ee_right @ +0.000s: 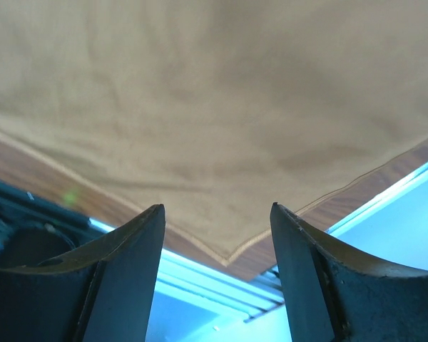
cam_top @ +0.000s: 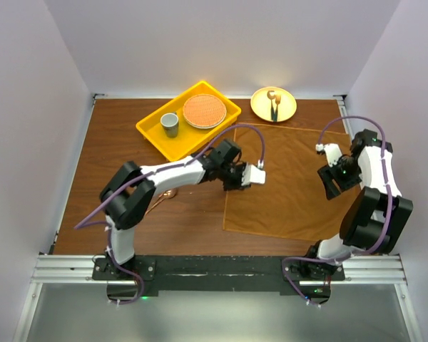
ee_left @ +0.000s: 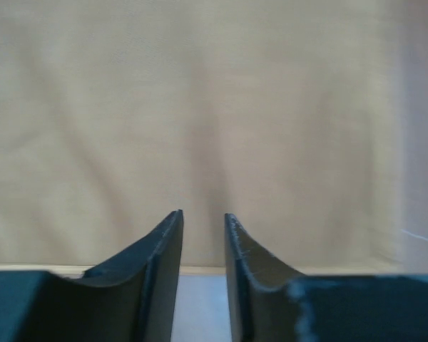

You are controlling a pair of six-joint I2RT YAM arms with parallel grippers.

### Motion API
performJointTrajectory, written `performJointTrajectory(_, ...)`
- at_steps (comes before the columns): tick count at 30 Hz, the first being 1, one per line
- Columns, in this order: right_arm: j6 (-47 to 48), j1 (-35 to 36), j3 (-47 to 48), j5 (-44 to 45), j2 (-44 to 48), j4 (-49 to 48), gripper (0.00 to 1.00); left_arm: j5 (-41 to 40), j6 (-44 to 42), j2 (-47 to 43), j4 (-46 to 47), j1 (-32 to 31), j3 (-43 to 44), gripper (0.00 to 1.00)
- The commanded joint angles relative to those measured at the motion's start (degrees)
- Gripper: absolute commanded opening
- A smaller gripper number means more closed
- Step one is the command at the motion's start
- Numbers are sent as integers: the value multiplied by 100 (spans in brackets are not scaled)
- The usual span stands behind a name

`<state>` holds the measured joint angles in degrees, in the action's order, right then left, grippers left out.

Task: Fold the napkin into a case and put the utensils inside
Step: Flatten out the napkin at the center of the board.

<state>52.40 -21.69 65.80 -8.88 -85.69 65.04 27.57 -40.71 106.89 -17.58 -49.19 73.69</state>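
Left wrist view: left claw sits low over the napkin, just inside one edge of the cloth. Its jaws stand only a narrow gap apart, with nothing visible between them. The cloth ahead is flat with faint creases.

Right wrist view: right claw is released, jaws wide apart, nothing between them. It hangs above a corner of the napkin; the corner tip shows in the gap. Whether the fingertips touch the cloth cannot be told.

Top external view: the napkin lies spread out in a single layer on the right half of the tabletop, unfolded. The left arm reaches across to the cloth's left edge. The right arm bends in over its right side, well apart from the left claw.

- Spoon: its copper-coloured bowl and much of its handle show, on bare wood left of the napkin, beside the left arm.
- Yellow tray, far left of centre, holds a grey cup and a round orange woven mat.
- Yellow plate, beyond the napkin's far edge, carries two dark-handled utensils.
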Motion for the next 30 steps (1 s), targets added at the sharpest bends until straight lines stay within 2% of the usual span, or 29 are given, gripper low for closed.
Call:
performJointTrajectory(1,-845,-89,678,-544,-368,-122,66,-252,310,639,89,296,681,31)
performJointTrajectory(11,-1513,-265,1936,-790,-1194,-88,71,-104,-306,403,-210,287,-451,19)
performJointTrajectory(21,-2041,-415,2674,-1036,-1872,-368,75,-77,-842,-326,-693,15,-1383,16)
performJointTrajectory(25,-2487,-423,2833,-1071,-2109,-772,75,116,-397,-520,-773,303,-981,24)
performJointTrajectory(28,-3031,-415,2816,-1063,-2162,-1483,74,582,384,-415,-773,866,-103,37)
performJointTrajectory(30,-3296,-415,2824,-1080,-2224,-2044,74,714,782,-406,-459,1209,345,46)
